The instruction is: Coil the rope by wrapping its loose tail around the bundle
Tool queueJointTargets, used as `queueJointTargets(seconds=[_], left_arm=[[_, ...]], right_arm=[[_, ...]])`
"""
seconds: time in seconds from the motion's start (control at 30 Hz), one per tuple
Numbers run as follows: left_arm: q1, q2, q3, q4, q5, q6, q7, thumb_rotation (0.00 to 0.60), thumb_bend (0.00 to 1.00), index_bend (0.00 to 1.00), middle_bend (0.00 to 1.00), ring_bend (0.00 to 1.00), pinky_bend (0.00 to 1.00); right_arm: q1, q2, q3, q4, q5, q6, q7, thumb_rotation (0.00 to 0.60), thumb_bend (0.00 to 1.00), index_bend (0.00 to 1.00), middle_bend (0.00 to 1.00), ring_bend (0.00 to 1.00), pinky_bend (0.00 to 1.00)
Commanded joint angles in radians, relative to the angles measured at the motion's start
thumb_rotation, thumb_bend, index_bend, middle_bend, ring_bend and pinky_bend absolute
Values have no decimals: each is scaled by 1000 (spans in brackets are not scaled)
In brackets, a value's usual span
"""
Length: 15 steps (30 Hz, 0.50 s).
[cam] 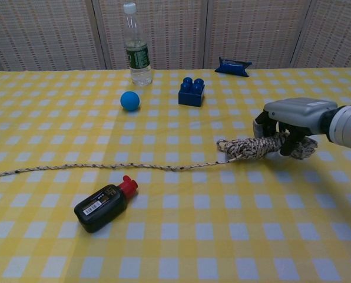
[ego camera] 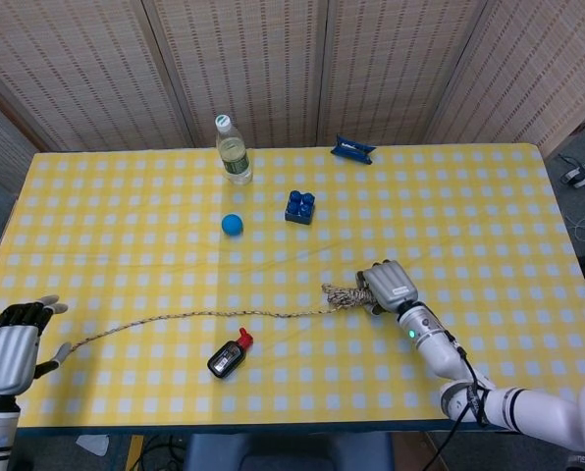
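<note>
Right hand (cam: 284, 127) has its fingers clenched round the rope bundle (cam: 252, 147), pinning it for wrapping. Left hand (ego camera: 6, 348) hangs empty, fingers loosely spread, near the tail's end (ego camera: 77, 342).

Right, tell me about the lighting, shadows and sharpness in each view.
Head view: even, soft overhead light, no glare, faint shadows; the rope's thin tail is fine but legible. Chest view: sharp throughout, with a soft shadow under the right hand and bundle, a small shadow beside the black bottle, and a green indicator glowing on the wrist.

Right robot hand (ego camera: 389, 285) gripping rope bundle (ego camera: 346, 295), loose tail (ego camera: 194, 317) stretching toward left robot hand (ego camera: 8, 351), fingers apart
</note>
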Motion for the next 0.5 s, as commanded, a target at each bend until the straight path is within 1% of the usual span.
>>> queueJointTargets(seconds=[0.03, 0.17, 0.23, 0.3, 0.37, 0.5], left_arm=[[-48, 25, -35, -2, 17, -35, -33, 600, 263, 399, 247, 259, 189], [-118, 33, -62, 16, 24, -109, -63, 600, 263, 401, 262, 283, 189], [-156, 21, -74, 41, 18, -154, -75, 600, 263, 402, 322, 346, 198], [-187, 3, -81, 72, 10, -191, -83, 600, 263, 405, 398, 412, 237], [-221, -13, -83, 105, -5, -244, -80, 600, 263, 409, 482, 482, 350], [-266, -40, -84, 148, -53, -322, -49, 600, 263, 425, 612, 604, 594]], right_arm=[[2, 16, 10, -21, 9, 3, 14, 600, 357, 584, 572, 424, 414], [1, 40, 29, -54, 19, 12, 42, 600, 363, 593, 578, 436, 434], [4, 52, 33, -66, 23, 14, 46, 600, 366, 597, 579, 438, 435], [7, 60, 37, -74, 28, 18, 45, 600, 366, 598, 579, 439, 435], [9, 65, 45, -81, 35, 26, 48, 600, 367, 599, 580, 442, 438], [13, 71, 60, -91, 43, 38, 65, 600, 372, 603, 581, 450, 448]])
